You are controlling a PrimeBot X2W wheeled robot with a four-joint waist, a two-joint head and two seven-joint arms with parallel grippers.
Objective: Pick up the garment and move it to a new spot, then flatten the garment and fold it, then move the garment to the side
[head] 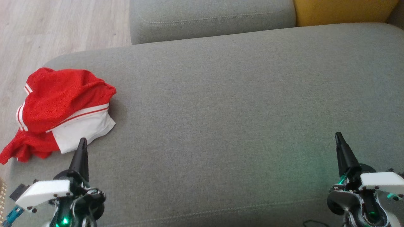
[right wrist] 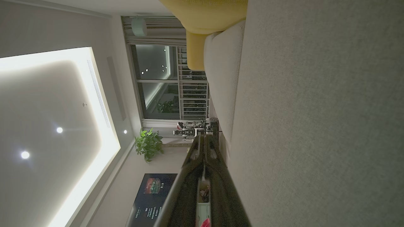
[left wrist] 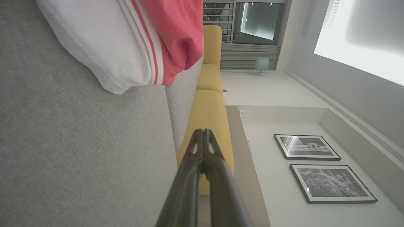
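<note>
Left fingers [head: 80, 159] are pressed together and empty, their tips just beside the white edge of the garment [head: 60, 107], a crumpled red-and-white heap at the sofa [head: 221, 110] seat's left edge. Far across the grey seat, right fingers [head: 345, 157] are likewise closed, holding nothing.

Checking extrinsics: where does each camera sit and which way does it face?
Head: up top, looking down on grey sofa seat and red-and-white garment; left tool and right tool, both shut.
Left wrist: rolled sideways, along the seat toward yellow cushion; own fingers.
Right wrist: rolled sideways, along the seat toward a window; own fingers.
Shared: head and left wrist both see the garment.
</note>
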